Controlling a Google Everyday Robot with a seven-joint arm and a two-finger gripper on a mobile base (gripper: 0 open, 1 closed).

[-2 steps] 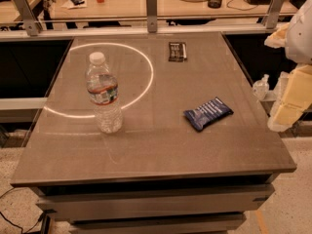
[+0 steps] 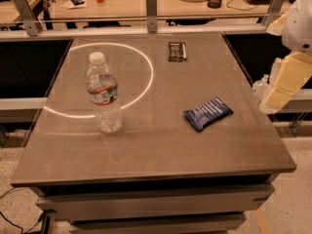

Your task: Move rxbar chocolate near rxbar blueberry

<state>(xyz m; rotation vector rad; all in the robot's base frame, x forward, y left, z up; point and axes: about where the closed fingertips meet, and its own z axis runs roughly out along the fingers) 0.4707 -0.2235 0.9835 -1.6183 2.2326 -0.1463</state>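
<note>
The rxbar chocolate (image 2: 177, 51), a small black wrapper with white lettering, lies flat near the far edge of the table, right of centre. The rxbar blueberry (image 2: 208, 113), a dark-blue wrapper with pale lettering, lies flat nearer the front right, well apart from the black bar. My gripper (image 2: 277, 95), cream-coloured, hangs off the table's right edge. It is to the right of the blue bar, holds nothing and touches nothing.
A clear water bottle (image 2: 104, 94) with a white cap stands upright on the left half of the brown table (image 2: 146, 150). A bright ring of light lies on the tabletop around it. A rail with metal posts (image 2: 151, 4) and a cluttered desk stand behind.
My arm at the right edge has risen slightly. The two bars and the bottle have not moved.
</note>
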